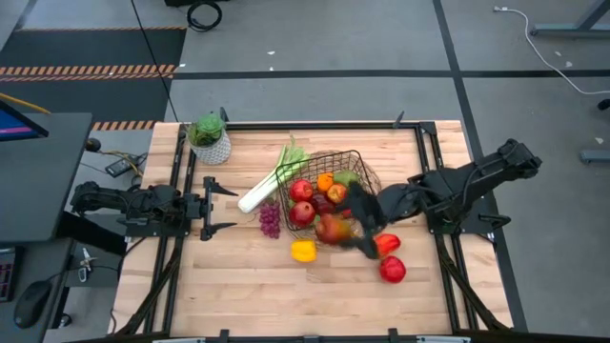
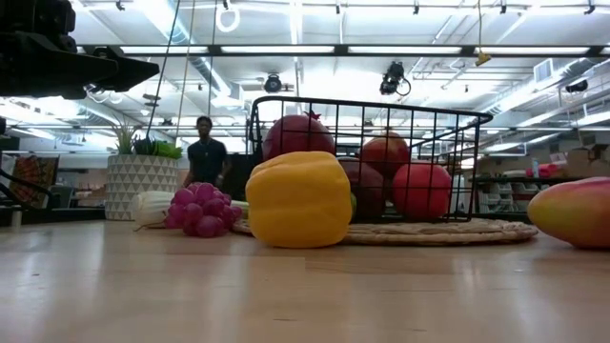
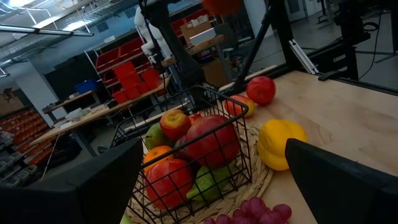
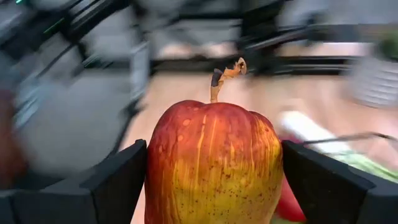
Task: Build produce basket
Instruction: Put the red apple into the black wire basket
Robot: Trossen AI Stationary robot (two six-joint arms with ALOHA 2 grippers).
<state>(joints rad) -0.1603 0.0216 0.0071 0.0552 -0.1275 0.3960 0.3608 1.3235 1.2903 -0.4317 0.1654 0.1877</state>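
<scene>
The basket (image 1: 334,181) is partly filled, an apple (image 4: 214,165) is pinched by the right gripper (image 1: 360,236), the left gripper (image 1: 221,207) is spread idle, and a yellow pepper (image 1: 303,251), grapes (image 1: 271,219) and leek (image 1: 270,183) are left out.

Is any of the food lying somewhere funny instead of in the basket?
Yes. Several pieces lie loose on the table outside the basket: the yellow pepper, the grapes, the leek and a red apple. Nothing looks spilled or damaged.

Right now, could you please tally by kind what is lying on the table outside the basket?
Yellow pepper: 1
Bunch of grapes: 1
Leek: 1
Red fruits: 2
Potted plant: 1
Total: 6
Not counted: the apple gripped in the right hand.
</scene>
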